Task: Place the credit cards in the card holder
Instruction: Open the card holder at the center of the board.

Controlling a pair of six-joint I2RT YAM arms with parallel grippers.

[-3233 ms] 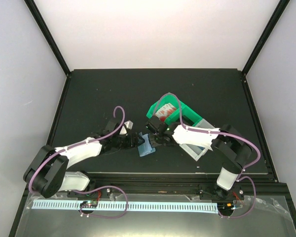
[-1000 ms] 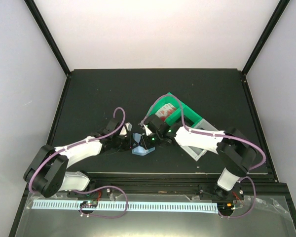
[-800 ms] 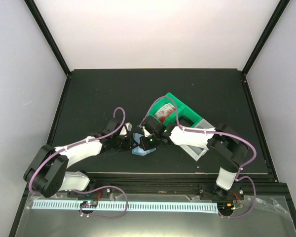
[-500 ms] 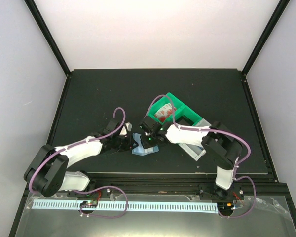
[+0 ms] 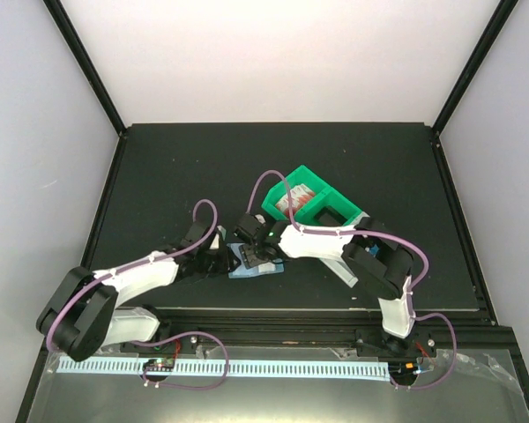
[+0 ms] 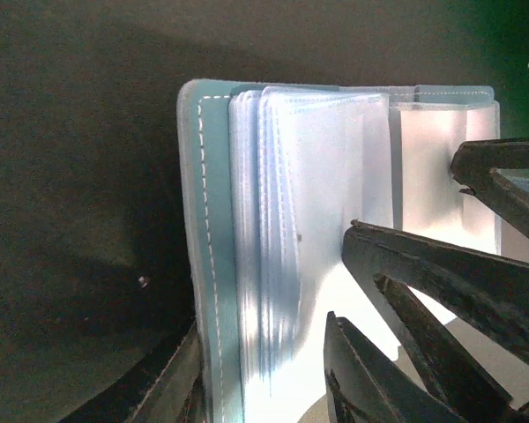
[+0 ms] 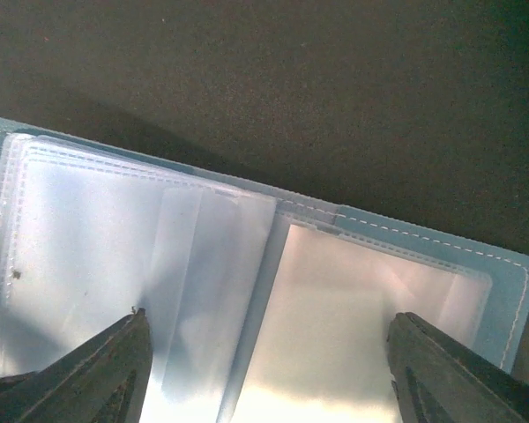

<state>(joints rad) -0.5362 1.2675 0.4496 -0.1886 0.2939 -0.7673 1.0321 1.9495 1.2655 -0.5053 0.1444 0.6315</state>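
1. Black matte table [image 5: 159,176]: the work surface. Everything listed below sits in its near, central part.
2. White-shelled left arm [image 5: 132,278] and right arm [image 5: 326,240]: both reach inward and meet over one spot near the table's front edge.
3. Green plastic bin [image 5: 322,201]: stands just behind the right arm. Red and white contents show inside it, but they cannot be identified.
4. Small teal-blue, soft leather-like folding card holder [image 5: 251,264]: lies opened flat on the table between the two grippers. Its stitched cover [image 7: 406,233] faces down and its inner pages face up.
5. Right gripper [image 7: 269,322]: the jaws are spread wide and straddle both open pages from above. Nothing is pinched between them.
6. Left gripper [image 6: 263,330]: the fingers stand apart at one short edge of the holder, with the cover edge and page bundle between them. Whether they press on it cannot be told.
7. Translucent plastic sleeves [image 6: 317,176]: a fanned stack stitched into the spine. The pages that show look empty.
8. Blue plastic credit cards: none can be made out in any view.

Judged progress: the holder is open and steadied, and no card is yet seen inserted. Fetching the cards and sliding them into the sleeves is all left to do.
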